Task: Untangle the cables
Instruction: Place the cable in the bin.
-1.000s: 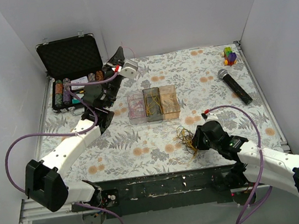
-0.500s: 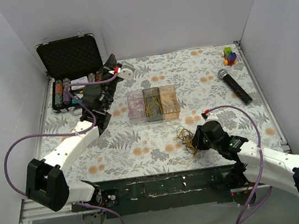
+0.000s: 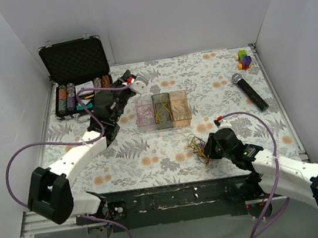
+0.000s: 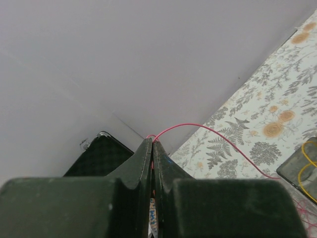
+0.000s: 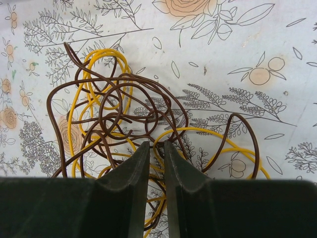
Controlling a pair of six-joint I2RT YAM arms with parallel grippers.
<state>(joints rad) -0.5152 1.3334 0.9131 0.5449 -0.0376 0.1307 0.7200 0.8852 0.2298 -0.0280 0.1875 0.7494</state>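
The cables (image 3: 197, 148) lie as a loose knot of brown and yellow strands on the floral cloth, front right; they fill the right wrist view (image 5: 114, 109). My right gripper (image 3: 208, 148) (image 5: 153, 145) sits down in the knot, jaws nearly together with strands crossing between them. My left gripper (image 3: 125, 79) (image 4: 152, 144) is raised at the back left, shut on a single pink wire (image 4: 208, 128). That wire arcs down toward the clear three-compartment box (image 3: 146, 113) (image 4: 297, 171). Yellow wires (image 3: 161, 114) lie in the box's middle compartment.
An open black case (image 3: 74, 60) with poker chips stands at the back left, close behind the left gripper. A microphone (image 3: 248, 90) and a small coloured toy (image 3: 245, 58) lie at the back right. White walls enclose three sides.
My left gripper has come down and tilted toward the table with the pink wire still pinched. The right gripper and the knot have stayed where they were.
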